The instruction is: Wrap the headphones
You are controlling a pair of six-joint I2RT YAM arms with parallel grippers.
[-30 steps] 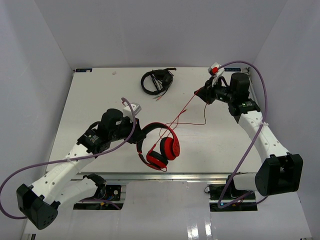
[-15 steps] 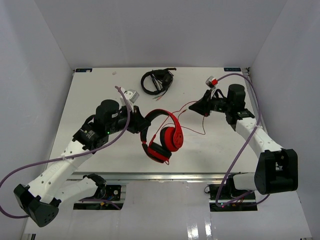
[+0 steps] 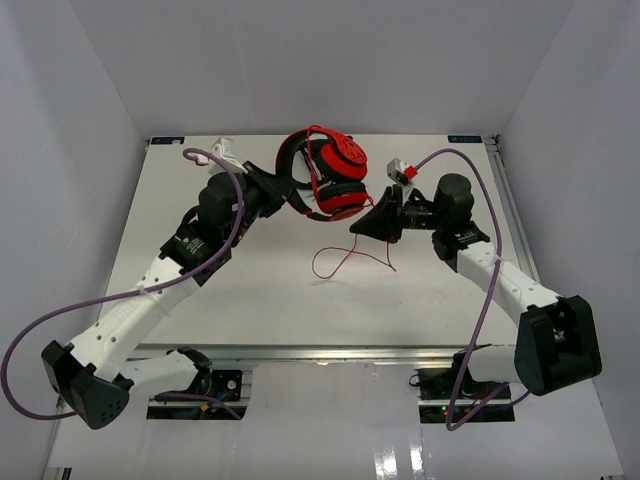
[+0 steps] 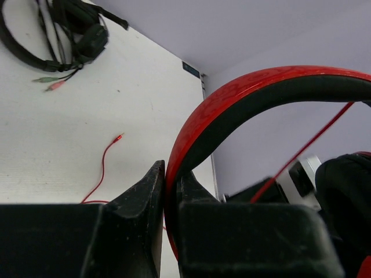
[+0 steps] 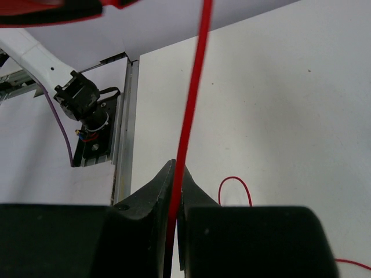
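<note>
The red headphones (image 3: 335,170) hang in the air above the back of the table, earcups together. My left gripper (image 3: 292,192) is shut on their red-black headband (image 4: 232,110). My right gripper (image 3: 358,228) is shut on the thin red cable (image 5: 194,98), just right of and below the earcups. The rest of the cable (image 3: 345,258) trails down in loose loops onto the table between the arms. Its plug end (image 4: 118,136) lies on the table in the left wrist view.
Black headphones (image 4: 64,35) with their cable and plugs lie at the back of the table, mostly hidden behind the red pair in the top view. White walls close in the left, back and right sides.
My left gripper has lifted the red headphones up and toward the back of the table. My right gripper has moved left and nearer with the cable. The cable's slack now loops at mid-table.
</note>
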